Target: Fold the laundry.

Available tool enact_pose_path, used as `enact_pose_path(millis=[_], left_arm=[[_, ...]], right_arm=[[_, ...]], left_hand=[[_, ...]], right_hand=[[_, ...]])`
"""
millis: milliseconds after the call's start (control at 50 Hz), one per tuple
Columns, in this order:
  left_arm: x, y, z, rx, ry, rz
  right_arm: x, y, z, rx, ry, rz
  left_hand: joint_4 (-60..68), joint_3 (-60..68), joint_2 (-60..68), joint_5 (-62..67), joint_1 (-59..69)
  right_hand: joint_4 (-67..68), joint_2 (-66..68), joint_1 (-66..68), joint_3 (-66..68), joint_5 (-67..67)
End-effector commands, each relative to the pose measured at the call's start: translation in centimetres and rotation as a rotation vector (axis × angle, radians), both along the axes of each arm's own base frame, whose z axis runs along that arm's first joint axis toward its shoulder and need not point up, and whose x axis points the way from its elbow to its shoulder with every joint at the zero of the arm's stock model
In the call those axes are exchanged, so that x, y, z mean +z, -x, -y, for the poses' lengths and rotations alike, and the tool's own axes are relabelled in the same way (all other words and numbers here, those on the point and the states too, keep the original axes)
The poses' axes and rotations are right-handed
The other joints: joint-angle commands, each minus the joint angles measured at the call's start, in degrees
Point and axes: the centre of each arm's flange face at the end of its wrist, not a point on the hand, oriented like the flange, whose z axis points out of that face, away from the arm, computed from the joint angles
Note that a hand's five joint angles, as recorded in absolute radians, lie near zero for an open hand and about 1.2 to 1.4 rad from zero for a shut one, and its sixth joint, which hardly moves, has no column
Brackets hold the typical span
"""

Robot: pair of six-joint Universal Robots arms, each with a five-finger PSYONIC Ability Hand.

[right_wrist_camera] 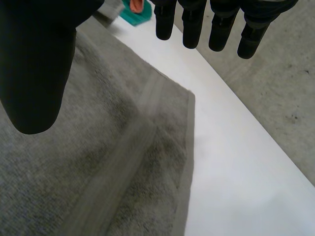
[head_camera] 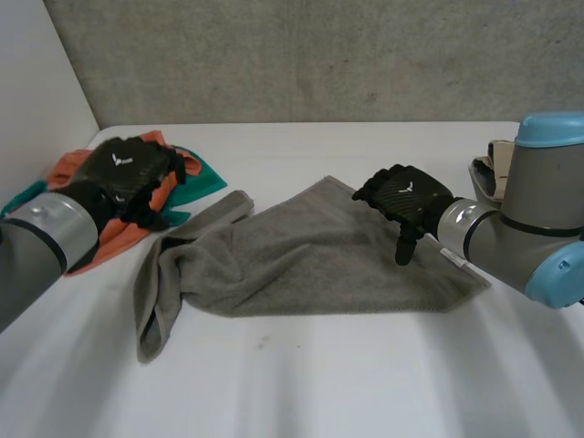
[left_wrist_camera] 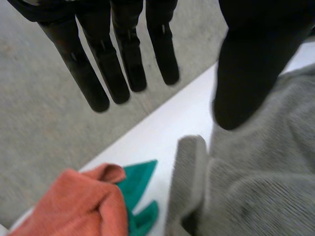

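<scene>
Grey terry makes up the towel (head_camera: 310, 255), which lies across the middle of the white table (head_camera: 365, 392). Its right part is spread fairly flat, while its left side is bunched into thick folds that trail towards the near left. The right hand (head_camera: 406, 196) hovers over the towel's far right part, near the far corner with its stitched hem band. In the right wrist view its fingers (right_wrist_camera: 192, 24) are straight and set well apart from the thumb (right_wrist_camera: 34, 64), with nothing between them, and bare table lies just beyond the corner. The left hand (head_camera: 132, 173) hangs at the far left above an orange cloth (head_camera: 119, 237), which lies crumpled together with a teal cloth (head_camera: 205, 178), just left of the towel's bunched far-left end. In the left wrist view its fingers (left_wrist_camera: 98, 73) are also straight and spread away from the thumb (left_wrist_camera: 246, 73), gripping nothing, and the orange and teal cloths lie beside the raised grey fold. At the far right a pale item (head_camera: 488, 173) sits partly hidden behind the right arm; what it is cannot be told. A rough concrete wall (head_camera: 319, 55) runs along the table's far edge.
</scene>
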Motion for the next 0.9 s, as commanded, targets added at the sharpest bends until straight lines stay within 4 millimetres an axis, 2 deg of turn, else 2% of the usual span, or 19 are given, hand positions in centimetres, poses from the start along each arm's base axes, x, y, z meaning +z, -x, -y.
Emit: enact_pose_path(millis=[20, 120, 220, 320, 440, 480, 500, 520, 540, 600, 660, 680, 700, 760, 780, 820, 840, 900], left_arm=[[-2.6, 0.3, -0.9, 0.026, -0.124, 0.027], [-5.7, 0.3, -0.3, 0.13, -0.228, 0.044], [-7.7, 0.4, 0.9, 0.214, -0.278, 0.05], [-9.4, 1.1, 2.1, 0.214, -0.303, 0.051], [-11.0, 1.3, 3.6, 0.238, -0.319, 0.07], [-11.4, 1.2, 3.8, 0.241, -0.326, 0.071], [-11.2, 1.1, 4.0, 0.249, -0.317, 0.069], [-11.0, 1.1, 4.1, 0.252, -0.312, 0.067], [-10.7, 1.0, 4.2, 0.255, -0.303, 0.063], [-8.5, 0.5, 4.3, 0.275, -0.26, 0.049], [-5.1, 0.3, 3.4, 0.264, -0.183, 0.019], [-4.0, 0.4, 3.0, 0.249, -0.154, 0.009], [-1.4, 0.6, 2.2, 0.213, -0.088, -0.011], [2.0, 1.0, 0.5, 0.141, 0.006, -0.028], [3.7, 1.2, -0.7, 0.089, 0.054, -0.028], [4.8, 1.5, -2.0, 0.04, 0.082, -0.02], [5.5, 1.8, -3.3, -0.006, 0.101, -0.005], [6.3, 2.2, -5.0, -0.067, 0.128, 0.017]], right_arm=[[1.2, -0.1, -0.7, -0.007, -0.009, 0.014], [1.4, 0.4, -0.9, -0.058, -0.044, 0.047], [0.7, 0.7, -1.5, -0.073, -0.08, 0.053], [-0.3, 0.8, -2.0, -0.069, -0.08, 0.041], [-0.5, 0.8, -1.6, -0.092, -0.046, 0.037], [-0.6, 0.7, -1.5, -0.094, -0.044, 0.036], [-0.4, 0.5, -1.4, -0.092, -0.034, 0.039], [-0.3, 0.3, -1.4, -0.088, -0.028, 0.041], [-0.2, 0.2, -1.3, -0.086, -0.024, 0.043], [0.9, -0.5, -0.9, -0.065, 0.015, 0.064], [2.3, -1.6, -0.2, -0.023, 0.07, 0.094], [2.7, -2.0, -0.1, -0.006, 0.087, 0.104], [3.3, -2.7, 0.3, 0.036, 0.12, 0.119], [4.1, -4.0, 0.7, 0.113, 0.169, 0.137], [4.4, -4.8, 1.0, 0.163, 0.195, 0.144], [4.3, -5.6, 1.2, 0.214, 0.208, 0.153], [4.0, -6.3, 1.3, 0.26, 0.212, 0.155], [3.2, -7.8, 0.6, 0.333, 0.195, 0.159]], left_hand=[[-11.9, -12.4, -12.2, -12.0, -10.8], [-12.3, -12.7, -12.5, -12.3, -11.2], [-12.1, -12.5, -12.3, -12.1, -11.0], [-10.6, -11.0, -10.8, -10.6, -9.5], [4.8, 4.4, 4.6, 4.8, 5.9], [15.9, 15.5, 15.7, 15.9, 17.0], [30.5, 30.0, 30.2, 30.4, 31.6], [37.9, 37.5, 37.7, 37.9, 39.0], [45.2, 44.7, 44.9, 45.1, 46.3], [45.2, 44.8, 45.0, 45.2, 46.3], [45.2, 44.8, 45.0, 45.2, 46.3], [45.2, 44.8, 45.0, 45.2, 46.3], [45.2, 44.8, 45.0, 45.2, 46.3], [45.2, 44.8, 45.0, 45.2, 46.3], [45.2, 44.8, 45.0, 45.2, 46.3], [45.2, 44.8, 45.0, 45.2, 46.3], [45.2, 44.8, 45.0, 45.2, 46.3], [45.2, 44.8, 45.0, 45.2, 46.3]], right_hand=[[-2.1, -1.9, -3.1, -2.0, -2.5], [-2.1, -1.9, -3.1, -2.0, -2.5], [-2.1, -1.9, -3.1, -2.0, -2.5], [-2.1, -1.9, -3.1, -2.0, -2.5], [-2.1, -1.9, -3.1, -2.0, -2.5], [-2.1, -1.9, -3.1, -2.0, -2.5], [-2.1, -1.9, -3.1, -2.0, -2.5], [-2.1, -1.9, -3.1, -2.0, -2.5], [-2.1, -1.9, -3.1, -2.0, -2.5], [-2.1, -1.9, -3.1, -2.0, -2.5], [-2.1, -1.9, -3.1, -2.0, -2.5], [-2.1, -1.9, -3.1, -2.0, -2.5], [-2.1, -1.9, -3.1, -2.0, -2.5], [-2.1, -1.9, -3.1, -2.0, -2.5], [-2.1, -1.9, -3.1, -2.0, -2.5], [-2.1, -1.9, -3.1, -2.0, -2.5], [-2.1, -1.9, -3.1, -2.0, -2.5], [-2.1, -1.9, -3.1, -2.0, -2.5]])
